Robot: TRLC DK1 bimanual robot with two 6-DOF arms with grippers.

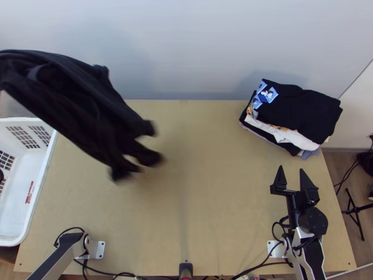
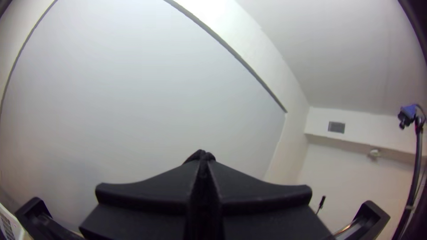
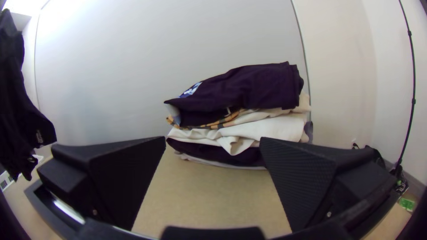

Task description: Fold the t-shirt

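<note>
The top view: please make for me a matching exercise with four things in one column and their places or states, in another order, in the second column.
Things:
1. Black cloth garment
2. White plastic basket
3. Stack of folded dark and white clothes
4. Right gripper with flat black fingers

Places or states:
A. At the far right corner of the light wooden table
B. Open, with a gap between its tips
C. Hanging in the air
D. At the left side of the table

Right pairs: 1-C, 2-D, 3-A, 4-B
</note>
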